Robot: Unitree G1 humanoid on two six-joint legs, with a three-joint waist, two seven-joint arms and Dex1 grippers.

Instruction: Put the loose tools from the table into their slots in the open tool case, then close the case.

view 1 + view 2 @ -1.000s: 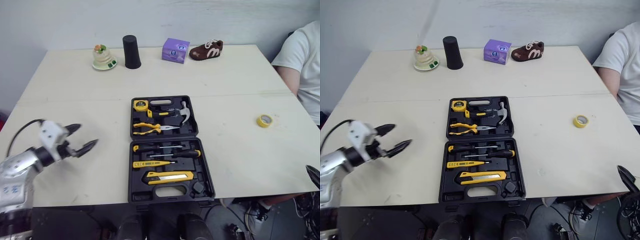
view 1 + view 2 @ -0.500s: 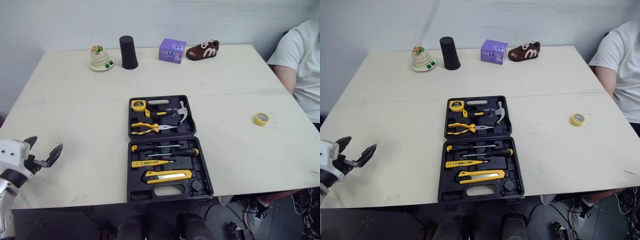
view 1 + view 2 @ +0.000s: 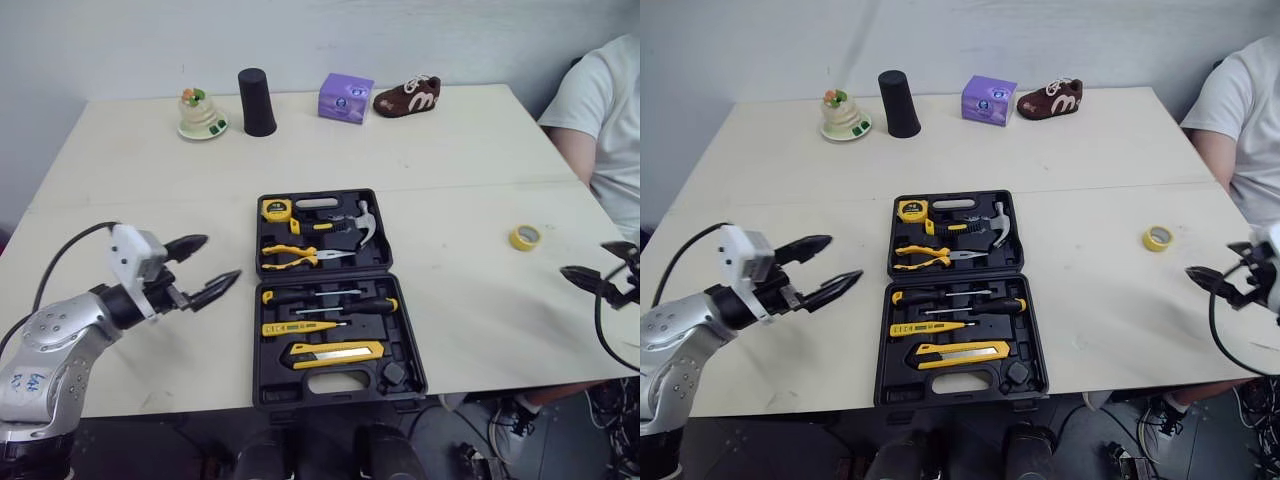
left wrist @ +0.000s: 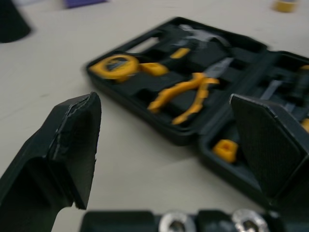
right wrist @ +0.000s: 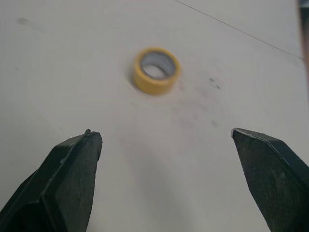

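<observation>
Tool case (image 3: 262, 352) lies open on the table (image 3: 450, 150), yellow tape roll (image 5: 155, 70) well apart; left fingers (image 4: 72, 140) and right fingers (image 5: 67, 169) both spread wide, empty

A wide cream table (image 3: 130, 190) with a faint seam across it stands against a plain pale grey wall (image 3: 300, 40); dark floor (image 3: 190, 445) shows below its near edge
</observation>
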